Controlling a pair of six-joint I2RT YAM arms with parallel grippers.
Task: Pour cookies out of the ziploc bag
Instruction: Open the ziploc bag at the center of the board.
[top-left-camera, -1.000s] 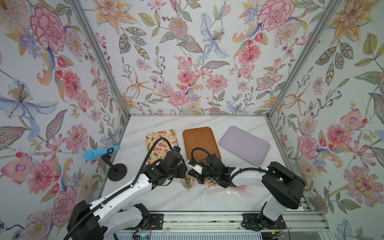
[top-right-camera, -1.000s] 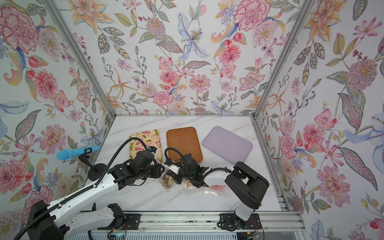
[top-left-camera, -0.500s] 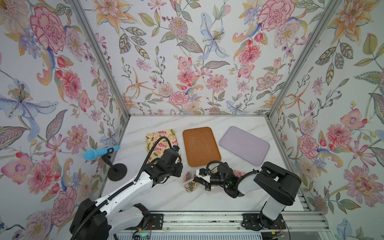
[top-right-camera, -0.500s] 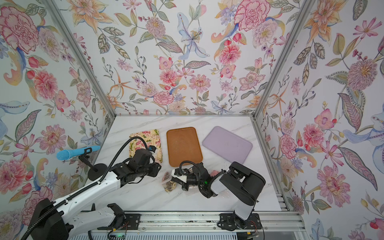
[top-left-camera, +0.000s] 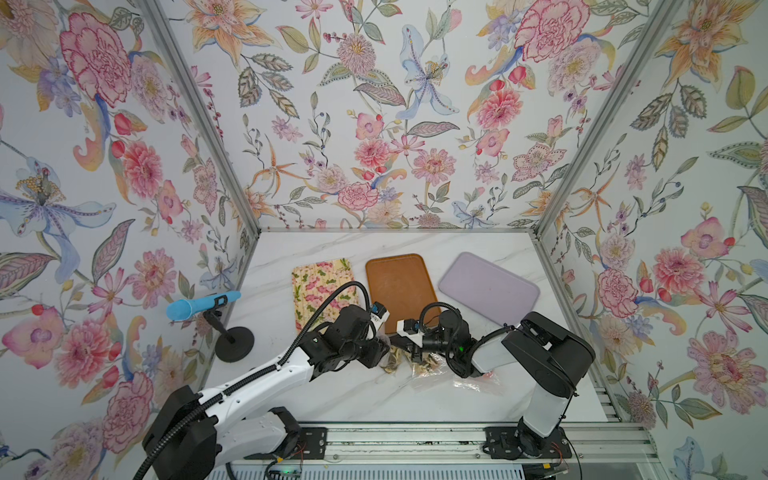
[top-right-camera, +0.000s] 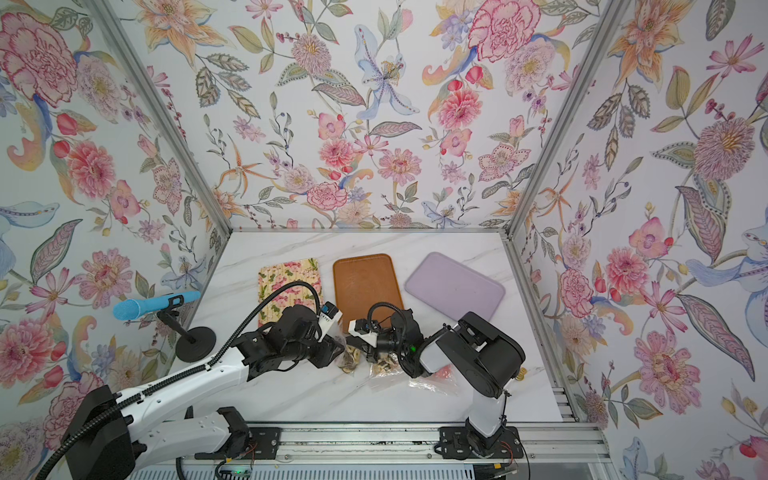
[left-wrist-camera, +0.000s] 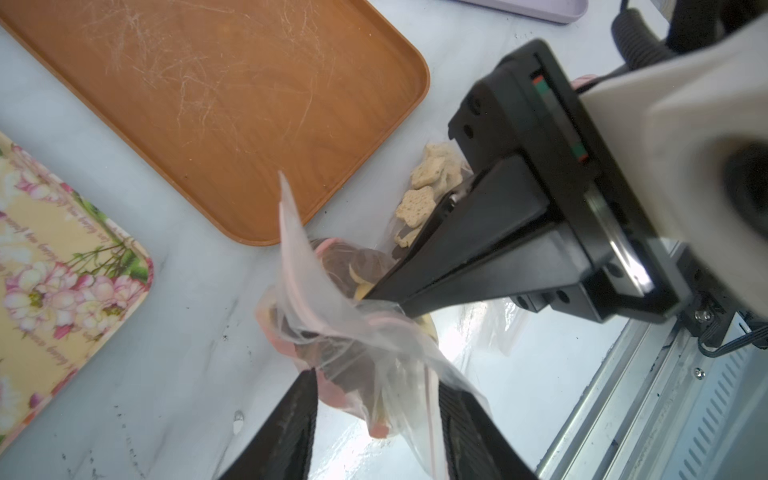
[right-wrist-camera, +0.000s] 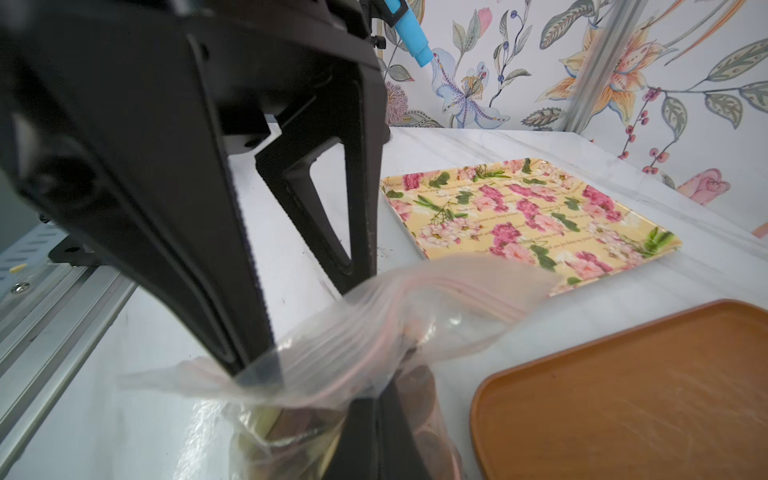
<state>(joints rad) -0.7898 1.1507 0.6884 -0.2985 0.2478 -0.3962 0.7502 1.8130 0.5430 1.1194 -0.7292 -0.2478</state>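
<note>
Plastic of the ziploc bag (left-wrist-camera: 365, 332) is pinched at its rim by the closed right fingers (left-wrist-camera: 465, 253), raised again from a lower pose; the left fingers (left-wrist-camera: 286, 428), brought closer, are parted astride it. Dark cookies (left-wrist-camera: 345, 266) are held inside, so pouring is judged not begun. Counted: two bags at least (second bag (left-wrist-camera: 432, 178) behind the right fingers), three trays beyond: floral tray (top-left-camera: 322, 286), brown tray (top-left-camera: 399, 282), lilac tray (top-left-camera: 488, 286).
</note>
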